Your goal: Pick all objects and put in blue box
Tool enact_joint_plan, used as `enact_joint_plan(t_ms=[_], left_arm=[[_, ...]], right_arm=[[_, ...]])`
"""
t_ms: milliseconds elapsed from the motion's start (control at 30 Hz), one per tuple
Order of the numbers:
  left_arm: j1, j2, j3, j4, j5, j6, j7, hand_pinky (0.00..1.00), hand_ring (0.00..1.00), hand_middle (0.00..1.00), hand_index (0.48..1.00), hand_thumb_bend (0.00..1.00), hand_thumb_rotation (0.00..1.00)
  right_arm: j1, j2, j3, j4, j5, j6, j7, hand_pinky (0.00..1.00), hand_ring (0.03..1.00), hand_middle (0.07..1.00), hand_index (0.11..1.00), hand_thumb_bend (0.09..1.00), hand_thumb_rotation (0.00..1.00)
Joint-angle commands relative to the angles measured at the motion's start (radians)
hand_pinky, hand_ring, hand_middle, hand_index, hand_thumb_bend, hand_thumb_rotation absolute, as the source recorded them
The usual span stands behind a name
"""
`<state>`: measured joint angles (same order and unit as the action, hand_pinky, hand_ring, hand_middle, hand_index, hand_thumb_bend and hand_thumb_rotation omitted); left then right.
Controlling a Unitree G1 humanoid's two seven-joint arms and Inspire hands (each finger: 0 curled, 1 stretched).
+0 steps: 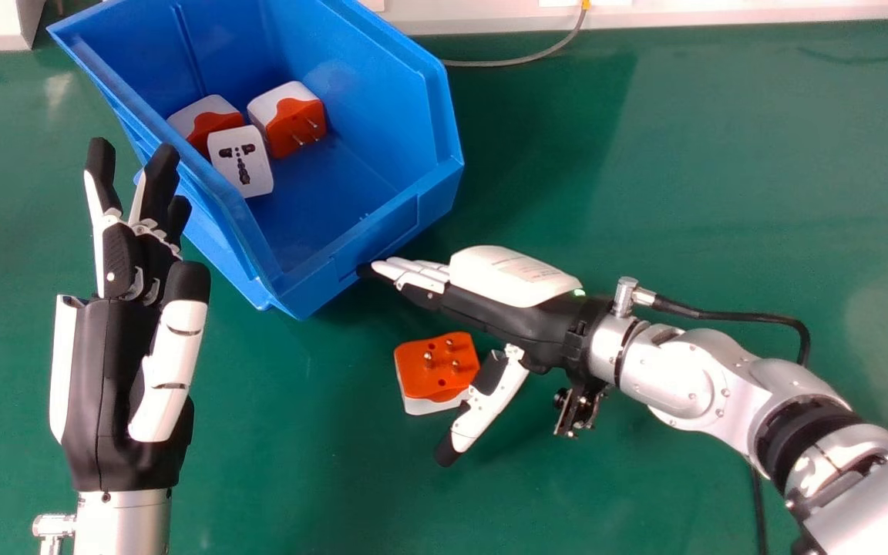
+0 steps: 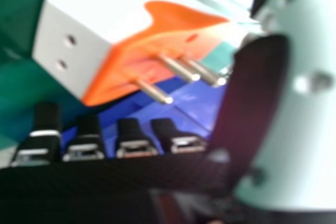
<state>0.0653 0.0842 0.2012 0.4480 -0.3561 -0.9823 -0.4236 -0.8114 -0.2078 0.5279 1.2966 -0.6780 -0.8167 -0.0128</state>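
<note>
Left hand [image 1: 101,385] relaxed; right hand [image 1: 506,317] straight-fingered, thumb spread.

blue box [image 1: 382,92]: three adapters [image 1: 255,173] | green table [image 1: 683,200]: fourth adapter [image 1: 425,378] | right hand [image 1: 513,312]: near it

The green table [image 1: 691,185] carries a blue box [image 1: 382,231], plug adapter [image 1: 432,378] and cable [image 1: 521,62]

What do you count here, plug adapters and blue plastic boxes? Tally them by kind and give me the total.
Boxy white or orange-and-white plug adapters: 4 (3 inside the box, 1 outside)
Open blue plastic box: 1
Total: 5
</note>
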Motion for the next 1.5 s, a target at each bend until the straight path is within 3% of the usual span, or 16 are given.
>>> enact_joint_plan(t_ms=[0, 200, 633, 800, 1100, 1467], left_arm=[[0.006, -0.007, -0.004, -0.028, -0.002, -0.01, 0.002, 1.0, 1.0, 0.97, 0.919, 0.48, 0.69], [0.009, -0.007, -0.002, -0.027, -0.01, -0.008, -0.003, 1.0, 1.0, 0.97, 0.918, 0.48, 0.69], [0.011, -0.003, 0.002, -0.026, -0.016, -0.014, -0.01, 1.0, 0.99, 0.96, 0.918, 0.48, 0.7], [0.007, -0.002, 0.004, -0.018, -0.023, -0.02, -0.02, 1.0, 0.99, 0.96, 0.918, 0.48, 0.7], [0.004, -0.001, 0.006, -0.014, -0.024, -0.017, -0.024, 1.0, 0.99, 0.96, 0.918, 0.47, 0.69], [0.009, -0.008, 0.0, -0.032, -0.027, -0.006, -0.023, 1.0, 0.99, 0.96, 0.918, 0.47, 0.69]], right_arm=[[-0.021, -0.004, 0.008, 0.016, -0.007, 0.041, 0.007, 0.88, 0.955, 0.98, 0.973, 1.0, 0.3], [-0.024, -0.007, 0.028, 0.017, -0.021, 0.057, -0.005, 0.88, 0.951, 0.977, 0.972, 1.0, 0.3], [-0.011, -0.003, 0.063, 0.025, -0.046, 0.078, -0.065, 0.86, 0.926, 0.967, 0.966, 1.0, 0.28], [-0.005, -0.001, 0.074, 0.027, -0.056, 0.087, -0.09, 0.86, 0.93, 0.967, 0.965, 1.0, 0.27], [-0.007, 0.006, 0.114, 0.036, -0.09, 0.138, -0.126, 0.85, 0.923, 0.965, 0.961, 1.0, 0.27], [-0.005, 0.021, 0.17, 0.041, -0.121, 0.194, -0.154, 0.82, 0.898, 0.949, 0.955, 1.0, 0.26]])
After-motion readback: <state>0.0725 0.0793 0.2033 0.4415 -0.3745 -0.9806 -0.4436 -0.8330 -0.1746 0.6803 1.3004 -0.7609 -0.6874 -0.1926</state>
